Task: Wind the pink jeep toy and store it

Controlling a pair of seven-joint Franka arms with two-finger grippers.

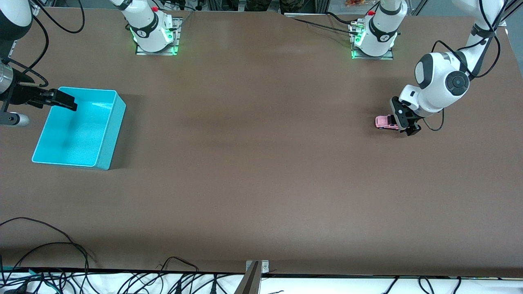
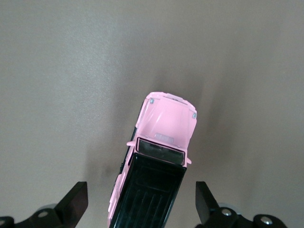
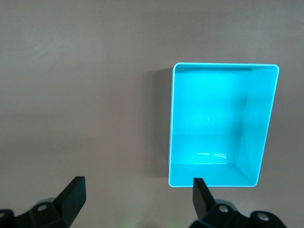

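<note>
The pink jeep toy [image 1: 385, 122] stands on the brown table toward the left arm's end. In the left wrist view it shows a pink hood [image 2: 167, 122] and a black roof. My left gripper [image 1: 405, 121] is low over the jeep's rear. It is open [image 2: 140, 198], with one finger on each side of the roof and a gap on both sides. The turquoise bin [image 1: 111, 132] stands empty toward the right arm's end. My right gripper [image 1: 61, 100] hovers open over the bin's rim at that end. The right wrist view shows its open fingers [image 3: 137, 192] and the bin [image 3: 260, 124].
The two arm bases [image 1: 154, 30] [image 1: 374, 34] stand at the table's edge farthest from the front camera. Cables [image 1: 61, 253] hang along the edge nearest that camera. Bare brown table lies between the bin and the jeep.
</note>
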